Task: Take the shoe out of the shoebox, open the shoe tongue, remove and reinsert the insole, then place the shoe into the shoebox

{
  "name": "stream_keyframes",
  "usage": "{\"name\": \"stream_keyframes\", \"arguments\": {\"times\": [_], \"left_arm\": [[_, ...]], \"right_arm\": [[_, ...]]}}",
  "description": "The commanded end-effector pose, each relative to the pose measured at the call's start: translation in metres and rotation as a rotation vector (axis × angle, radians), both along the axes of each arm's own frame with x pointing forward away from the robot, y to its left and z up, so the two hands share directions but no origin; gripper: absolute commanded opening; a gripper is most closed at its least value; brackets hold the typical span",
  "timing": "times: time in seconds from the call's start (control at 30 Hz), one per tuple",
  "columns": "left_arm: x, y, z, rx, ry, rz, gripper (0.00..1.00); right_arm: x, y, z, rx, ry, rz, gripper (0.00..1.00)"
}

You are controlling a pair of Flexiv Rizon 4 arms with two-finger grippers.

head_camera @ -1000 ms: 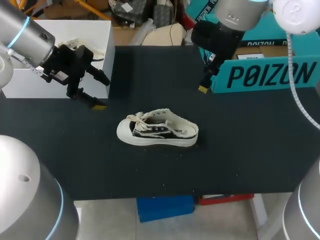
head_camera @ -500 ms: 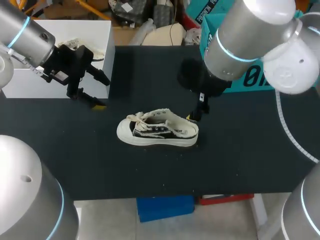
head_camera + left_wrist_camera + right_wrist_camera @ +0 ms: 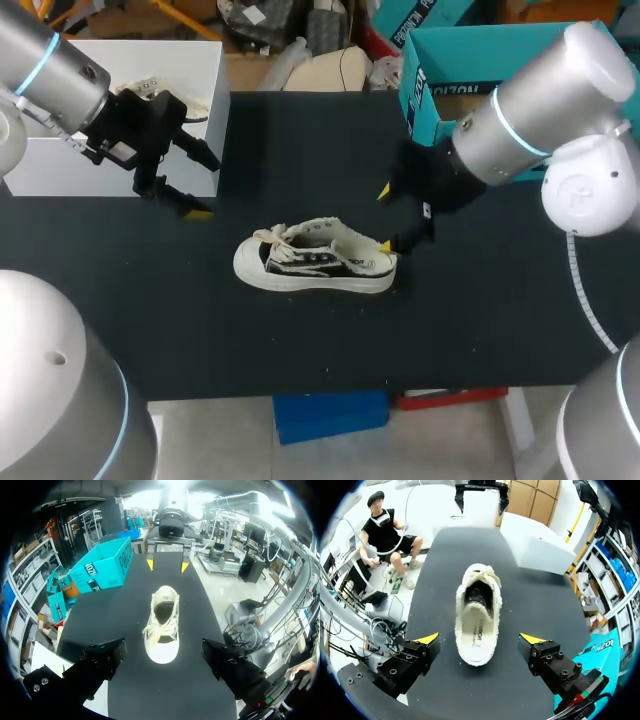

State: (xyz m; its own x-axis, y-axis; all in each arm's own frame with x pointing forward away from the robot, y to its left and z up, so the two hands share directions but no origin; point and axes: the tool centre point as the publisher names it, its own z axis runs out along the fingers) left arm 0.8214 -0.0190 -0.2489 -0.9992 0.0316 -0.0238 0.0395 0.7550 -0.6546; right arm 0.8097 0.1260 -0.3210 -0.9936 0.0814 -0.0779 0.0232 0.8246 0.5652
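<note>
The shoe [image 3: 315, 257] is out of its box, upright on the table [image 3: 500, 320]; its heel lies below the spread fingers of the right claw [image 3: 386, 218], touching neither; its toe points at the left claw [image 3: 205, 187], well apart, also spread and holding nothing; tongue, insole and the return look, to my eye, all yet to do; the table is matte black; a white box [image 3: 190, 110] stands just behind the left claw, a teal box [image 3: 450, 60] behind the right.

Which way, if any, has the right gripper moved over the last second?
Yes. The right gripper has come away from the teal box toward the shoe, which lies unmoved; its open fingers are now above the heel.
</note>
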Motion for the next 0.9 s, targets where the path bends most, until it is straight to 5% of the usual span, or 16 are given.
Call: {"name": "stream_keyframes", "arguments": {"times": [0.03,0.3,0.43,0.9], "left_arm": [[0.000,0.000,-0.001,-0.001,-0.004,0.000,1.00],[0.000,0.000,-0.001,-0.001,-0.004,0.000,1.00],[0.000,0.000,-0.001,-0.001,-0.004,0.000,1.00],[0.000,0.000,-0.001,-0.001,-0.004,0.000,1.00]], "right_arm": [[0.002,0.003,-0.010,0.275,-0.023,0.022,1.00],[0.002,0.003,-0.010,0.275,-0.023,0.022,1.00],[-0.007,0.005,-0.025,0.394,-0.024,0.012,1.00],[-0.001,-0.010,-0.058,0.478,-0.012,-0.046,1.00]]}}
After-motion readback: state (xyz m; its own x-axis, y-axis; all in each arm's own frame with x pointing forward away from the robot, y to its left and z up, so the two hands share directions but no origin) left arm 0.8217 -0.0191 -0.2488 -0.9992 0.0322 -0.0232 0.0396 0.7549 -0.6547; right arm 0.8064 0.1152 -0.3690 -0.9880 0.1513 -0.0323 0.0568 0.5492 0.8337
